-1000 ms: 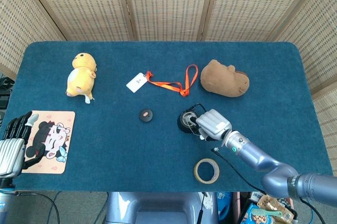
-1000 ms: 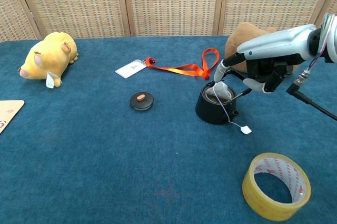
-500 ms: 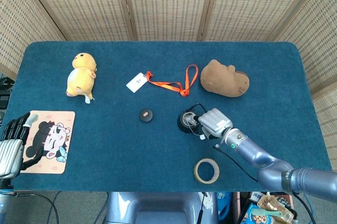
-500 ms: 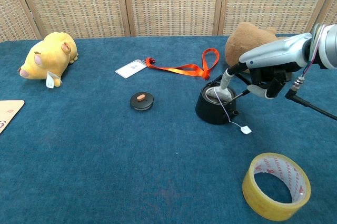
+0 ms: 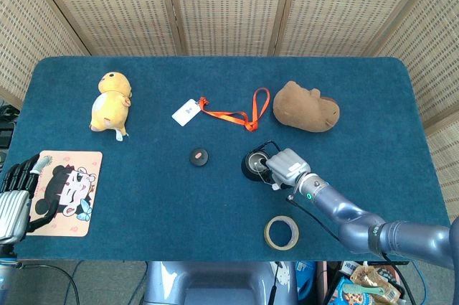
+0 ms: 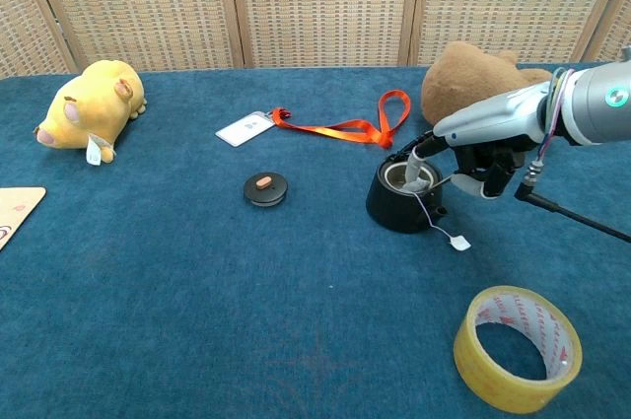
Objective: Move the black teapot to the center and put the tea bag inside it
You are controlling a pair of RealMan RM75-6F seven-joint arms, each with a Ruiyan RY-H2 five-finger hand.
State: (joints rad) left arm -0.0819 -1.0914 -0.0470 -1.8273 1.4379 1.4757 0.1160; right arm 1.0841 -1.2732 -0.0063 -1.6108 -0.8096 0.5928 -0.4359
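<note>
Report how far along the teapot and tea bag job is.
Done: the black teapot stands lidless near the table's middle, its lid set aside to the left. In hand: the right hand lowers the tea bag into the opening, fingers at the rim. Left: release the bag; its string and tag trail outside on the cloth. The left hand rests idle.

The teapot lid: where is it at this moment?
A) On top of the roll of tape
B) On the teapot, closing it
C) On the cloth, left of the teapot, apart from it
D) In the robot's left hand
C. In the chest view the teapot lid lies flat on the blue cloth, well to the left of the open black teapot, with nothing touching it.
</note>
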